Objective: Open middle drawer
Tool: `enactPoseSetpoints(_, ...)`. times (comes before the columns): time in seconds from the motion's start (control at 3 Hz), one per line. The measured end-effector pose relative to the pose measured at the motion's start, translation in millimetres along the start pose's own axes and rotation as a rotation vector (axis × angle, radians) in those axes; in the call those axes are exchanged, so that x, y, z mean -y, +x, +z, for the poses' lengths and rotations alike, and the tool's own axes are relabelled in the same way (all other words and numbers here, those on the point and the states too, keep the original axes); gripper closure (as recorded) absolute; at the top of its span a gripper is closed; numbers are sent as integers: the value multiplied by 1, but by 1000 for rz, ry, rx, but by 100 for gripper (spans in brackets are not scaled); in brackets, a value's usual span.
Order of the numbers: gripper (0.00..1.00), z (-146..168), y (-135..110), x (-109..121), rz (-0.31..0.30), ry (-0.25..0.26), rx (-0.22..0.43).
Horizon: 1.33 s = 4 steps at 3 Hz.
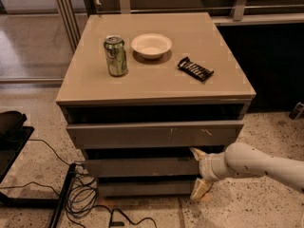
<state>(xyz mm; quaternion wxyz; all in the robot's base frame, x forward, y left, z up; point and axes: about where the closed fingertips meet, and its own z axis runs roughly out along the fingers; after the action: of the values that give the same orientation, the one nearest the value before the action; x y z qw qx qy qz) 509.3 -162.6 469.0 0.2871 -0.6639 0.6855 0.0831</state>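
Sitting second from the top of the cabinet (156,87), the middle drawer (142,167) shows a plain flat front, long axis running left-right, and looks shut or nearly shut, with a dark gap above its top edge. The gripper (199,171) is at the right end of that front, at the cabinet's front right corner, reached in from the right on the white arm (256,163). Jaws are spread wide, one above the other: the upper finger (196,152) sits at the drawer's top edge by the gap, and the lower finger (200,190) hangs low by the cabinet's foot, beside the bottom drawer (142,188). Nothing is pinched. The drawer front lies just left of the jaws, so the pull likely has to come straight out from the cabinet's front, toward the camera. Can't tell if the upper finger is actually hooked behind the edge; it could slip off a handleless front. The top drawer (142,135), the one with pale scratches, sticks out a bit above. On the cabinet's top: a green can (116,56) left, a white bowl (151,45) middle, a dark snack bar (195,69) right. Cables (80,198) lie on the floor left of the cabinet.
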Motion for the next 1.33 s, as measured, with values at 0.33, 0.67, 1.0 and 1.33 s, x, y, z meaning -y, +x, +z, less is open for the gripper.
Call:
enactPoseSetpoints(0.33,0,14,3,6,14,-6,19)
enactPoseSetpoints(0.67,0,27,4,12,19,-8,29)
enactPoseSetpoints(1.0,0,41,7,15,25,-11,27)
enactPoseSetpoints(1.33,0,55,12,18,28,-13,23)
